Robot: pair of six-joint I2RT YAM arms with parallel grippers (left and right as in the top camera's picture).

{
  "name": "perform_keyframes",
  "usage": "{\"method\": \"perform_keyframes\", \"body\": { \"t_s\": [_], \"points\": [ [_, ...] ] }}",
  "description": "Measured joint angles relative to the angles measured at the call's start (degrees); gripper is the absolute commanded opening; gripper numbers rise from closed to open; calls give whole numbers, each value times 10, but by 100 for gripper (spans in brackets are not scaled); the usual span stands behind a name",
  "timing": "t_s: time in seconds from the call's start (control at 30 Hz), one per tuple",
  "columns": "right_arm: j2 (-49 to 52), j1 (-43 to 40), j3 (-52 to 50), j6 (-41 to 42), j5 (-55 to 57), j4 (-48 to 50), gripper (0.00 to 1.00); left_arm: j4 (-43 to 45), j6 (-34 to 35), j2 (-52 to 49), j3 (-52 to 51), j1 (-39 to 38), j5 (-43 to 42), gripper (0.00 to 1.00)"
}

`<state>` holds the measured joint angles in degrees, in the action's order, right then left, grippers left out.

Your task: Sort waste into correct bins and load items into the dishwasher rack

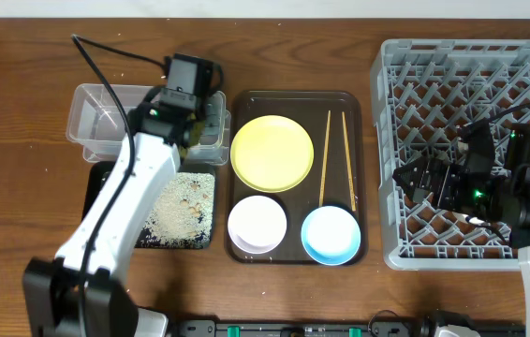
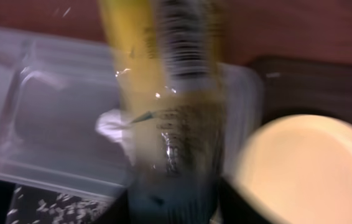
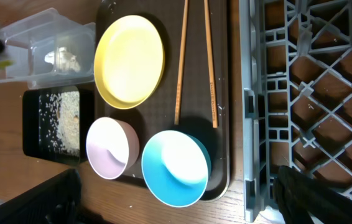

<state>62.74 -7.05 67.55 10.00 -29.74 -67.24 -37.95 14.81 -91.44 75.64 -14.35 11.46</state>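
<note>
My left gripper (image 1: 188,133) is opening around the yellow-green printed wrapper (image 2: 176,93) over the right end of the clear plastic tub (image 1: 106,117). A white scrap (image 2: 111,124) lies in the tub. The black tray (image 1: 106,183) holds white rice grains (image 1: 181,206). The pale yellow plate (image 1: 272,153), white bowl (image 1: 257,225), light blue bowl (image 1: 331,234) and chopsticks (image 1: 326,159) sit on the brown serving tray (image 1: 298,101). My right gripper (image 1: 415,178) is open and empty above the left part of the grey dishwasher rack (image 1: 471,84).
The rack fills the right side of the table. The left arm lies across the black tray. In the right wrist view the rack's left wall (image 3: 254,124) stands beside the brown tray (image 3: 222,149), with bare wood in front of them.
</note>
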Motion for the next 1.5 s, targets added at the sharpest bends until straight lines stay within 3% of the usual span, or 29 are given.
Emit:
{"method": "perform_keyframes", "body": {
  "t_s": [0.27,0.5,0.63,0.8,0.97,1.23,1.5],
  "points": [
    [0,0,0,0,0,-3,97,-14,2,-1,-11,1,-41,70],
    [0,0,0,0,19,-9,98,-6,-6,7,-11,-144,-102,66],
    [0,0,0,0,30,-13,98,21,-28,-45,-11,-242,-111,64],
    [0,0,0,0,36,-17,98,45,-42,-136,-11,-310,-87,62],
    [0,0,0,0,37,-18,98,54,-45,-189,-11,-334,-66,61],
    [0,0,0,0,37,-19,98,53,-46,-194,-11,-336,-55,61],
    [0,0,0,0,38,-19,98,50,-36,-118,-11,-336,-51,61]
  ]
}}
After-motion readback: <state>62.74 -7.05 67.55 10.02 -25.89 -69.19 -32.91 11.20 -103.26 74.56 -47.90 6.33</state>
